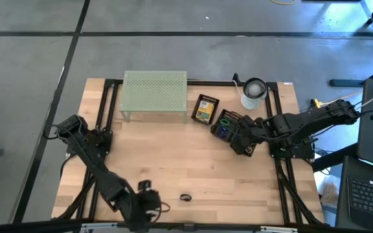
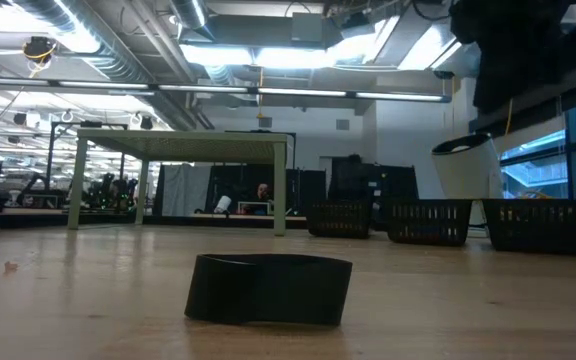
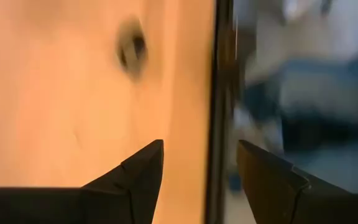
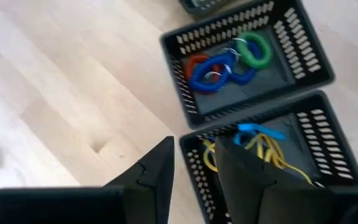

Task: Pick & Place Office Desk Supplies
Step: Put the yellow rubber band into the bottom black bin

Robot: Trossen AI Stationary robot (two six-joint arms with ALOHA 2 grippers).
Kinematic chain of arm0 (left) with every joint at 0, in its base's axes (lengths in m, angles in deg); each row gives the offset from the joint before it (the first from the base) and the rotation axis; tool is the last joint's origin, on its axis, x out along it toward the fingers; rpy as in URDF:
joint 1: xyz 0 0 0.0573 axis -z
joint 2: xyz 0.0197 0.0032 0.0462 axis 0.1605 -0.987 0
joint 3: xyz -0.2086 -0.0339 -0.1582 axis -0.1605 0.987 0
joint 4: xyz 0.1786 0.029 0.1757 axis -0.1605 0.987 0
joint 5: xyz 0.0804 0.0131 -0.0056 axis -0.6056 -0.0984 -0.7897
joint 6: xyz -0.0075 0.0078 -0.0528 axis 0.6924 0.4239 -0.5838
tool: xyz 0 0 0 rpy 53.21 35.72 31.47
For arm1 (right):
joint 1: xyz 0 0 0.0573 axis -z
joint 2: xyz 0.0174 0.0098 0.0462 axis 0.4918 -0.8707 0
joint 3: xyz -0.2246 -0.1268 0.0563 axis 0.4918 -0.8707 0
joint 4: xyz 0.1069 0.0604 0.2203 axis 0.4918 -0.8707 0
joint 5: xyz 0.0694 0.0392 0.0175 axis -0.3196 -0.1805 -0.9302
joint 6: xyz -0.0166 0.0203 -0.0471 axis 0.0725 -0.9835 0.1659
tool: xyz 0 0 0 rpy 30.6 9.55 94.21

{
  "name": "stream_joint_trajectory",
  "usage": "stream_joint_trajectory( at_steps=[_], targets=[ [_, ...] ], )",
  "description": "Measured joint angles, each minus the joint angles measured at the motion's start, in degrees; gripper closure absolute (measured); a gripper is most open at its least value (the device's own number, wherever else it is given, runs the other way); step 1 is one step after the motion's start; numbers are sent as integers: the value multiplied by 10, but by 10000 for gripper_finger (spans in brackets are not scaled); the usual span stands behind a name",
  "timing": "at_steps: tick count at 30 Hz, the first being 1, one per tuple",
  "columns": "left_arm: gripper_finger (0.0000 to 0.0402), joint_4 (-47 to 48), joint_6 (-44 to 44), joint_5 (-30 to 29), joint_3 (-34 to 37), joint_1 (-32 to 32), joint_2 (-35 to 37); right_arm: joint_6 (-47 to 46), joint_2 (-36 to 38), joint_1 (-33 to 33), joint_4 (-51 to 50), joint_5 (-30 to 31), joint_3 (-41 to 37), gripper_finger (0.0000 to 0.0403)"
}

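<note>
Check the left gripper (image 3: 201, 165) at the near edge of the surface (image 1: 173, 162): its jaws stand well apart and hold nothing. The right gripper (image 4: 194, 165) hangs over the black baskets (image 4: 241, 68) at far right, jaws slightly parted, empty. Only the right wrist view shows you blue, green and red coiled bands (image 4: 225, 62) inside. A black band (image 2: 268, 290) lies near-centre, long axis left-right.

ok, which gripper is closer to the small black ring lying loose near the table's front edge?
Left. The left gripper sits at the front edge just beside the small black ring, fingers open and empty. The right gripper is far back on the right, over the black baskets.
</note>
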Motion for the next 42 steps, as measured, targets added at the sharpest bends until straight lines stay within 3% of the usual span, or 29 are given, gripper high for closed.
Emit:
stream_joint_trajectory(
  at_steps=[5, 10, 26, 38, 42],
  targets=[
    [204, 46, -59, 103, 0, 39, -37, 0, 0, -18, 17, 18, 0, 284],
    [205, 67, -60, 159, 0, 74, -66, 0, 0, -30, 18, 18, 0, 284],
    [205, 212, -62, 192, 0, 135, -132, 0, 0, -37, 31, 33, 0, 285],
    [206, 254, -18, 208, 0, 136, -163, 2, 0, -37, 36, 61, 0, 285],
    [206, 233, -15, 252, 23, 125, -162, 2, 0, -37, 36, 61, 0, 285]
  ],
)
